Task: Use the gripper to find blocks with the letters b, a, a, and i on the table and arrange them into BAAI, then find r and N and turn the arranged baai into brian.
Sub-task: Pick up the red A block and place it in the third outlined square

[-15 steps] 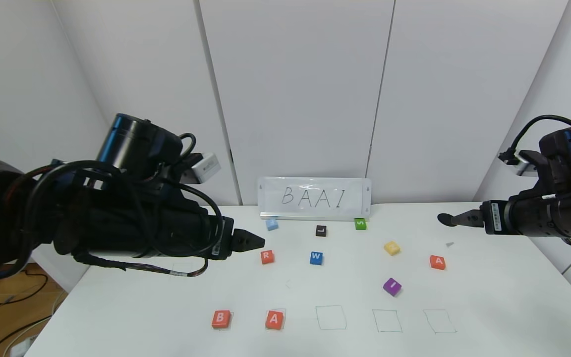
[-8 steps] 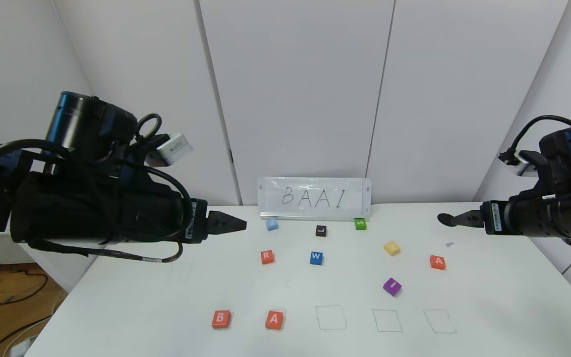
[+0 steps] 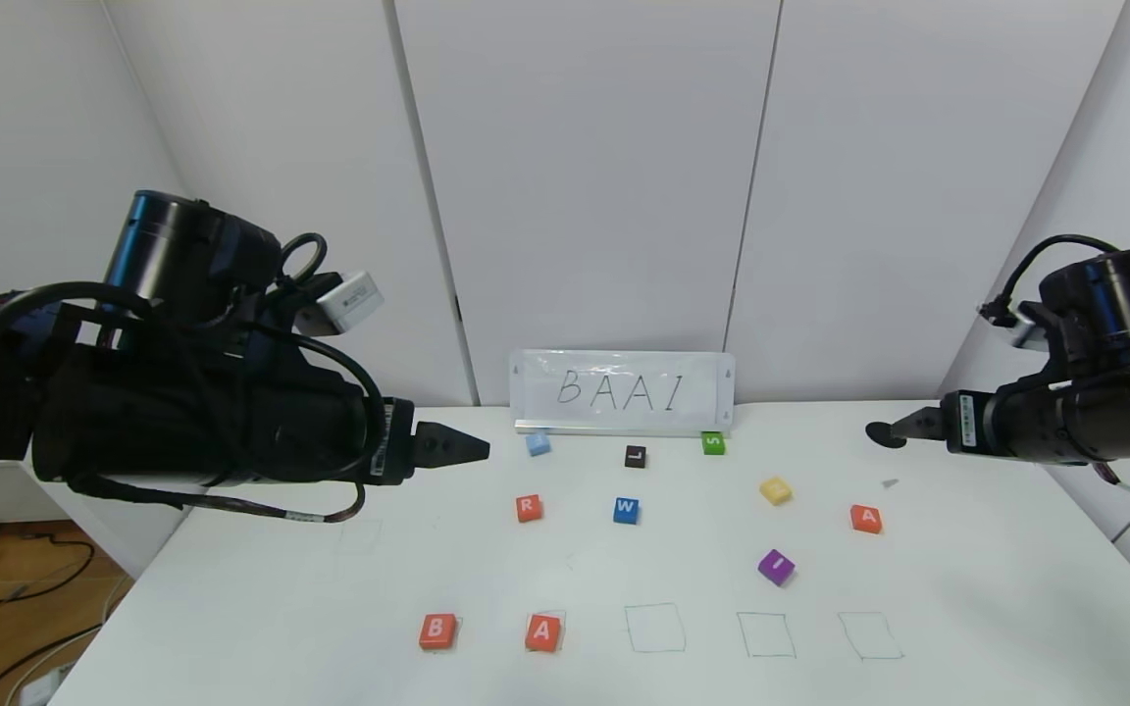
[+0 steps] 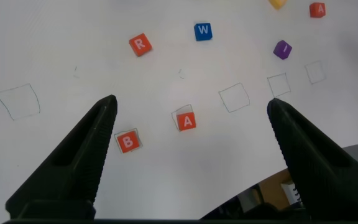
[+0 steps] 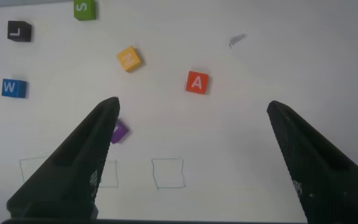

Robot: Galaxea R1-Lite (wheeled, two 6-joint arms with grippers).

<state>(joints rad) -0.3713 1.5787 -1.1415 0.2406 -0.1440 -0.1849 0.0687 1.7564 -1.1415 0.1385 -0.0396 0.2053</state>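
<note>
Tabletop, white, is filling the lower half of the head view and is carrying every block. Left gripper is hovering at mid-left of that frame, above the table's left part, with its fingers spread wide and holding nothing. Right gripper is hanging at mid-right, likewise wide apart and empty, as its wrist view shows.

BAAI sign is standing at centre, against the wall, above the scattered blocks.

Pen-drawn squares are lining the lower edge of the head view. The B block is sitting in one at lower centre-left, and the first A block is sitting in the next square to its right; three empty squares are continuing rightward.

Second A block is lying at right of centre, well apart from the row, and the purple I block is lying lower and to its left. The R block is resting just left of centre, near the blue W block. Yellow block is resting up and left of the second A; its letter is not legible.

Judged progress: two of four BAAI letters are placed; the second A and I are remaining, and the whole BRIAN change is not yet begun.
</note>
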